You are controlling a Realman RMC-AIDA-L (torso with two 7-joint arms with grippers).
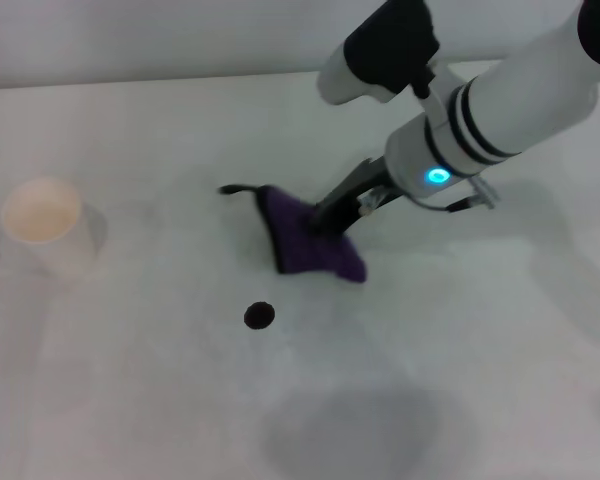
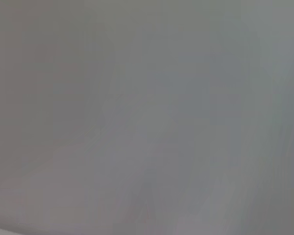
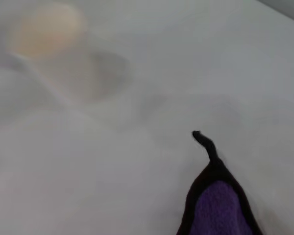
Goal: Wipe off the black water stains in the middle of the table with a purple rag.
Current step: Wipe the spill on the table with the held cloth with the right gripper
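Observation:
The purple rag (image 1: 305, 243) lies bunched on the white table (image 1: 130, 380), its black loop (image 1: 235, 189) pointing left. My right gripper (image 1: 328, 218) reaches down from the upper right and is shut on the rag's right side. The black water stain (image 1: 259, 316), a small round spot, sits on the table just in front of the rag and apart from it. In the right wrist view the rag (image 3: 218, 208) and its loop (image 3: 204, 140) show, while the stain is out of view. My left gripper is out of view; the left wrist view shows only a plain grey surface.
A white paper cup (image 1: 46, 225) stands at the left of the table, also blurred in the right wrist view (image 3: 49, 34). A faint grey smudge (image 1: 365, 430) lies at the front of the table.

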